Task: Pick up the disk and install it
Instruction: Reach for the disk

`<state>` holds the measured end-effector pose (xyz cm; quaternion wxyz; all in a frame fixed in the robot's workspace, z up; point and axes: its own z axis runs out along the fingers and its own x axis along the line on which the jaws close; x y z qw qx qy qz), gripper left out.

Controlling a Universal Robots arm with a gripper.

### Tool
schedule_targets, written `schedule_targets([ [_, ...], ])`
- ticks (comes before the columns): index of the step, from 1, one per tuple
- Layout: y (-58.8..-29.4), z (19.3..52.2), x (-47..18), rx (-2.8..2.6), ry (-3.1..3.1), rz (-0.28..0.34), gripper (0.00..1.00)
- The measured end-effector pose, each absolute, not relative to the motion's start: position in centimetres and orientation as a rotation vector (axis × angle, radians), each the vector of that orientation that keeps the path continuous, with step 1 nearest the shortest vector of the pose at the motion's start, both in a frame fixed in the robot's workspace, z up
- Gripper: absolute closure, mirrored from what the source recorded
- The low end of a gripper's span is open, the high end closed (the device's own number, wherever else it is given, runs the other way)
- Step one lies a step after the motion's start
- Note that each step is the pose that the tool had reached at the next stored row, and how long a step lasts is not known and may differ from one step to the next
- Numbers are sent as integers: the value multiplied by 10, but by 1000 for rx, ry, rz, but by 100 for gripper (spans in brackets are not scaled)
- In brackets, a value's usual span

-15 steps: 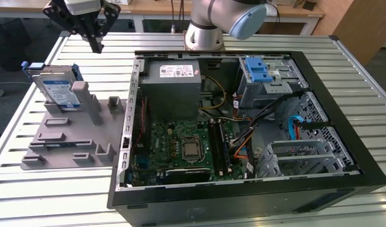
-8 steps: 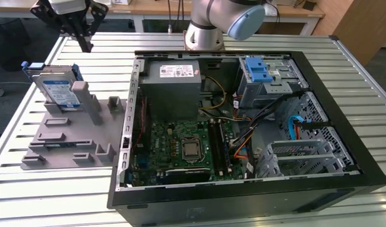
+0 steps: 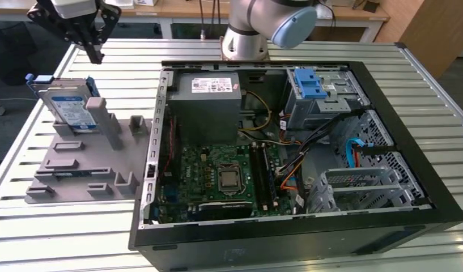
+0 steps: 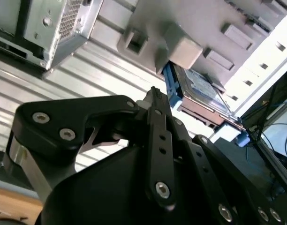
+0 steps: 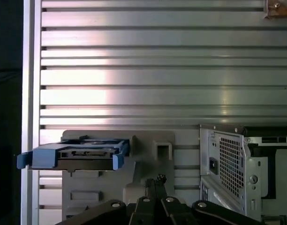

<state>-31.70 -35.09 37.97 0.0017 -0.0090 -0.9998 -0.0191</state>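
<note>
The disk is a silver drive with a white-and-blue label and a blue carrier frame. It stands on edge in a slot of the grey holder, on the exterior view's left. My gripper hangs above and a little behind the disk, apart from it, shut with nothing between its fingers. The first wrist view looks down on the disk's blue-framed top edge, with the gripper off to one side of it. In the second wrist view the closed gripper points toward the disk.
An open black computer case lies to the exterior view's right of the holder. Inside are a grey power-supply box, a motherboard and a metal drive cage with a blue latch. All rests on a slatted metal table.
</note>
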Motion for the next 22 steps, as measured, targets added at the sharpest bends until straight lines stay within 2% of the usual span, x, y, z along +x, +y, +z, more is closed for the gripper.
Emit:
schedule_targets([
  [22,-346,372,-403,-28,-3137,-60,89],
])
